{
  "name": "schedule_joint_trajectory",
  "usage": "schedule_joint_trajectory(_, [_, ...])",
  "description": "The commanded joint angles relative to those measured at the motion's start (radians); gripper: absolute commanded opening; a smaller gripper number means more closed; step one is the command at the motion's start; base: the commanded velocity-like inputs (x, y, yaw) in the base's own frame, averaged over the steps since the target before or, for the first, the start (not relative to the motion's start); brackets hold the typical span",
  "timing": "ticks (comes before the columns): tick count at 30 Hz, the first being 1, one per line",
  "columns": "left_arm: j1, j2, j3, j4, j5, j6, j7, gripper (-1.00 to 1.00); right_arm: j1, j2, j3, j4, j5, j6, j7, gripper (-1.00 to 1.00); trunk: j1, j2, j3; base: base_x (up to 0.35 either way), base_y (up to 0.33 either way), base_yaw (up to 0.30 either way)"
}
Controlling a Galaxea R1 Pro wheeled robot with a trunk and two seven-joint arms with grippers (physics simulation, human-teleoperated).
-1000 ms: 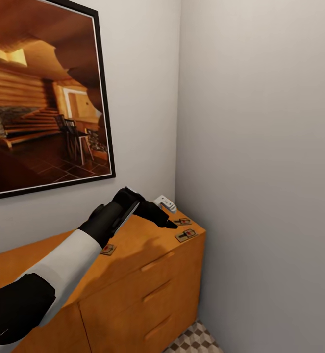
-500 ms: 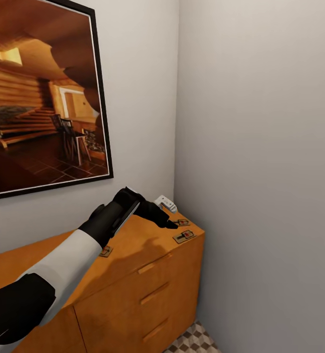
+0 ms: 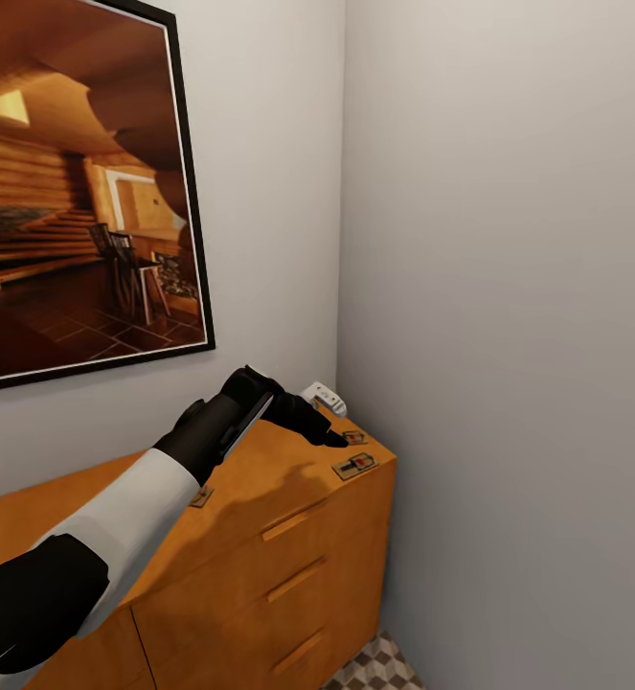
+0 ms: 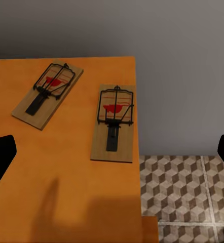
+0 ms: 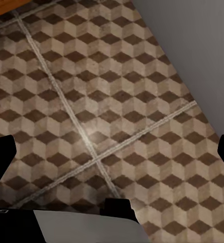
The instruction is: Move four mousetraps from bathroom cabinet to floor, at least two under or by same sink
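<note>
2 mousetraps (image 4: 113,122) lie flat at the cabinet's (image 3: 288,517) far right corner under my wide-open, empty left gripper (image 4: 112,152), so I'd centre on the edge-side one, drop straight, and pinch its board clear of the spring bar.

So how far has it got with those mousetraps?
Nothing looks done yet: three mousetraps lie on the cabinet, none on the bathroom floor. In hand: the left gripper hovers open over two. All placing remains.
</note>
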Motion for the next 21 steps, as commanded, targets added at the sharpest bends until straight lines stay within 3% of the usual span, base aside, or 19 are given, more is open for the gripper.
schedule_joint_trajectory(1, [-0.001, 0.000, 0.000, 0.000, -0.004, 0.005, -0.005, 1.00, -0.001, 0.000, 0.003, 0.001, 0.007, -0.002, -0.007, 1.00, 0.000, -0.001, -0.001, 0.003, -0.021, 0.000])
schedule_joint_trajectory(10, [0.001, 0.000, 0.000, 0.000, -0.005, 0.005, -0.005, 1.00, -0.001, 0.000, 0.003, 0.001, 0.007, -0.002, -0.007, 1.00, 0.000, -0.001, -0.001, 0.060, -0.125, 0.000])
schedule_joint_trajectory(21, [0.002, 0.000, 0.000, 0.000, -0.005, 0.005, -0.005, 1.00, -0.001, 0.000, 0.003, 0.001, 0.007, -0.002, -0.007, 1.00, 0.000, -0.001, -0.001, 0.009, -0.018, 0.000])
